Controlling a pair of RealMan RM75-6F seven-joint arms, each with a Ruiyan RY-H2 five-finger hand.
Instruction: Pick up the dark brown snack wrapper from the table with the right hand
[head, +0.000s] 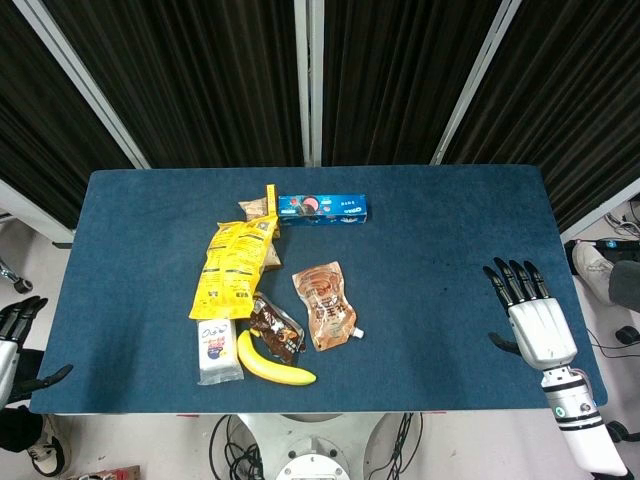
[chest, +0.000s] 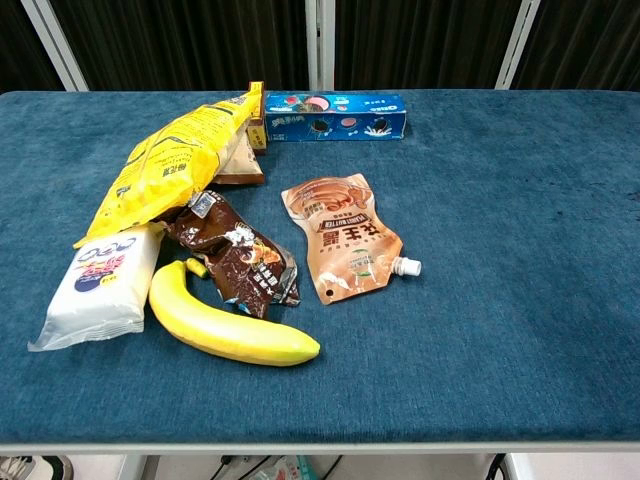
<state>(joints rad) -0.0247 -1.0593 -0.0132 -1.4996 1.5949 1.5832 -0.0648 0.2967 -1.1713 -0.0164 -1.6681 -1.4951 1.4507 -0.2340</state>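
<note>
Fingers (head: 515, 280) of the right hand (head: 535, 325) are spread and grasp nothing, resting at the bench's (head: 440, 250) right edge.
Well apart from it, the dark brown snack wrapper (head: 275, 330) lies crumpled near the front left, just above the banana (head: 273, 362), beside the brown spouted pouch (head: 325, 305) and below the yellow chip bag (head: 232, 265). At the left edge, the left hand (head: 15, 335) is also released and empty.
</note>
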